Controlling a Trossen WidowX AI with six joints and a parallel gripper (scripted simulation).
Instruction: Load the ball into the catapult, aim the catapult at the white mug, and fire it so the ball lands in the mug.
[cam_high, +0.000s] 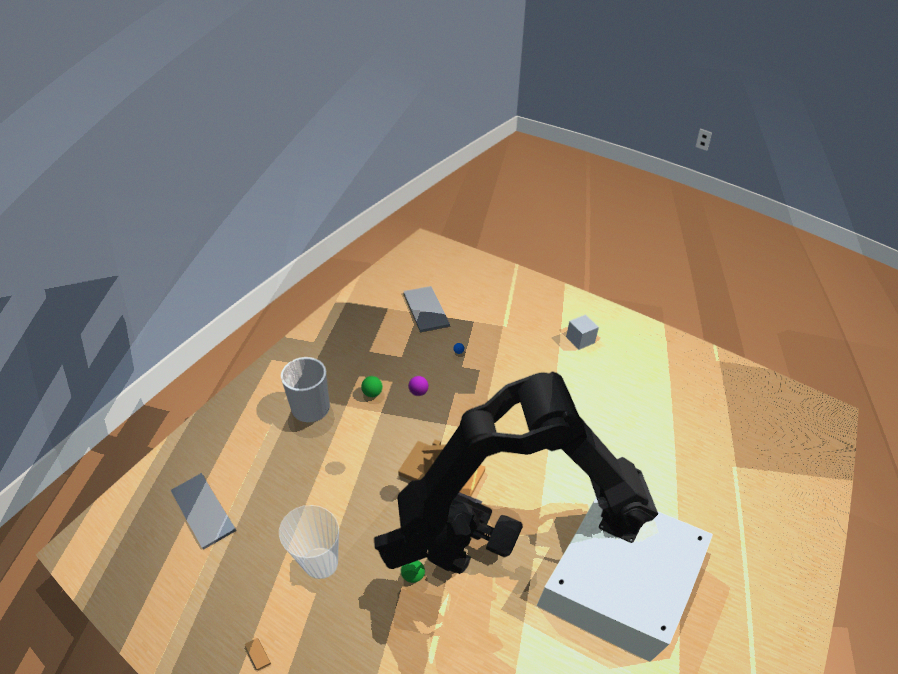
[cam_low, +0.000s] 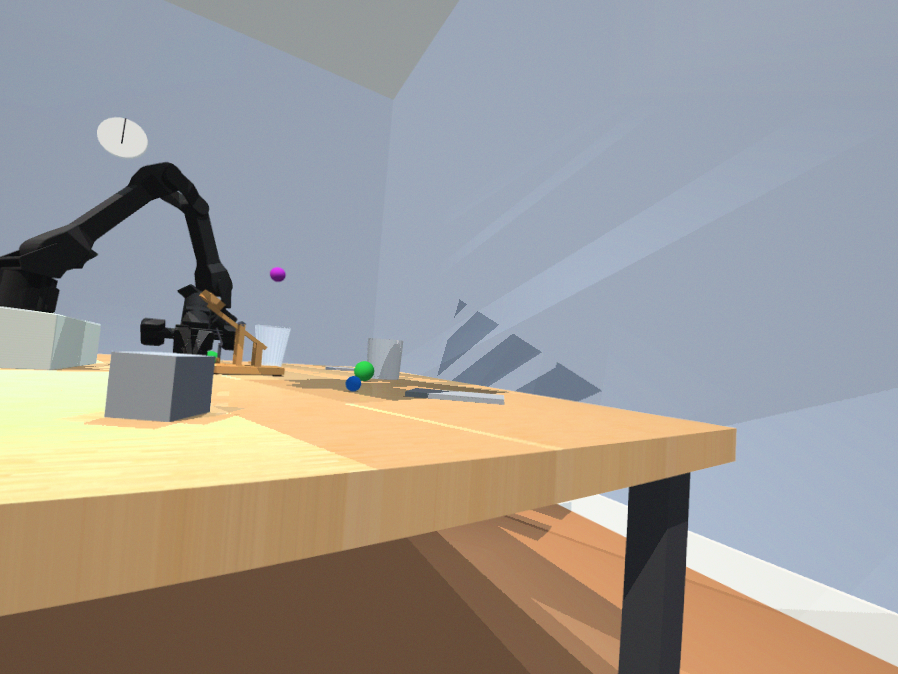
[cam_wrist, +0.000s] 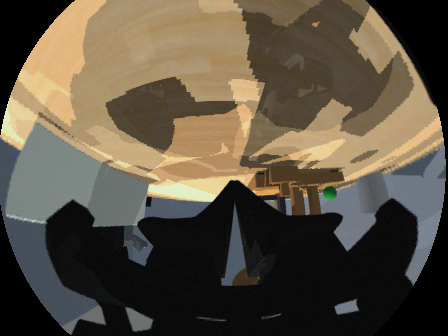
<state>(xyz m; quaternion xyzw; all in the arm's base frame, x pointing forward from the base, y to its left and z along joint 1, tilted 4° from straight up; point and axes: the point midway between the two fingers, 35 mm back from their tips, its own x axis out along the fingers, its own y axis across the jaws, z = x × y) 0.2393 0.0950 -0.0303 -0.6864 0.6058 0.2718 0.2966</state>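
The magenta ball is in the air, well above the table and clear of the catapult. The wooden catapult stands on the table with its throwing arm tilted up, cup end high beside my gripper. My gripper is shut and empty, low next to the catapult; in the top view the arm hides part of the catapult. The ribbed white mug stands upright. Whether the gripper touches the catapult cannot be told.
A grey cup stands near a green ball and a blue ball. Another green ball lies below the gripper. A grey cube, two flat plates and a white box are around.
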